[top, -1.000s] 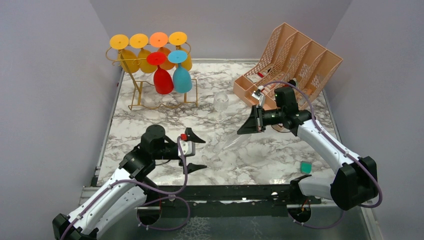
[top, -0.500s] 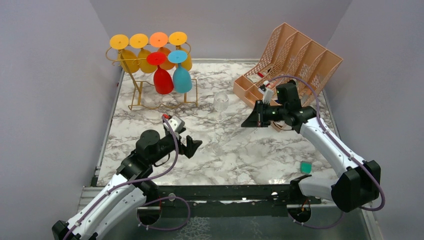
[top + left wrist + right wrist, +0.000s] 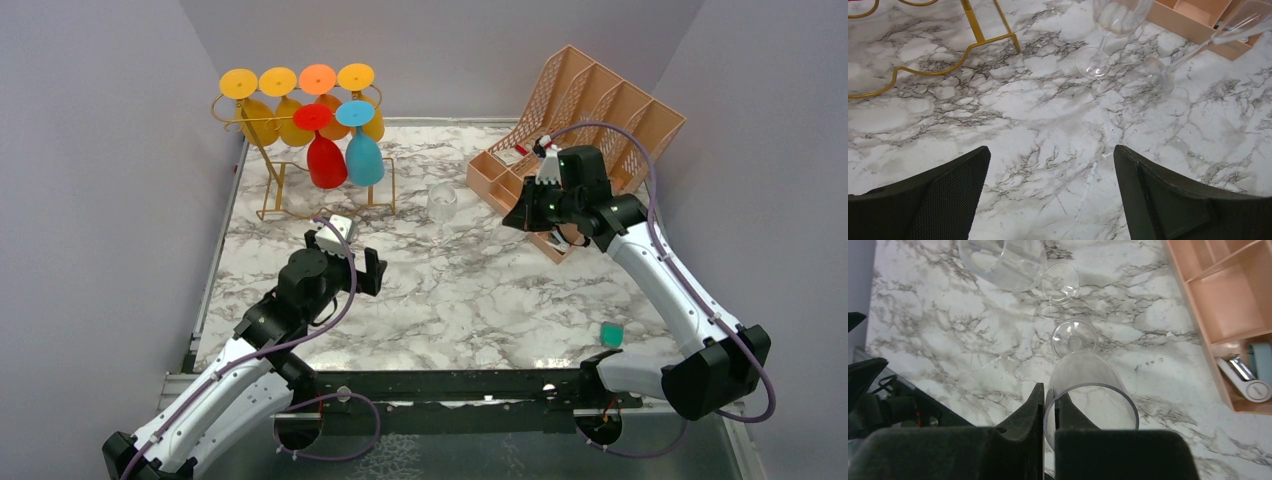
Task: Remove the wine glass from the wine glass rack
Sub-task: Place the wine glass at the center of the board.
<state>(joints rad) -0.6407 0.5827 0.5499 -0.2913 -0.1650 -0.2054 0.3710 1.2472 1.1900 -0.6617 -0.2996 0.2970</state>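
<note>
Gripping a clear wine glass by its rim, the right hand is holding it tilted well right of the gold wire rack, foot down at the marble surface; contact unclear. It looks ready for setting down. A second clear glass is standing just right of the rack. Coloured wine glasses are hanging upside down by their feet on the rack's rails. The left hand is hovering in front of the rack, fingers wide apart, empty.

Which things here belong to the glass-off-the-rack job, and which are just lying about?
Job: gold rack; coloured glasses hanging on it; clear glass gripped at its rim in the right jaws; second clear glass standing on the table.
Lying about: peach file organizer; small green thing.
</note>
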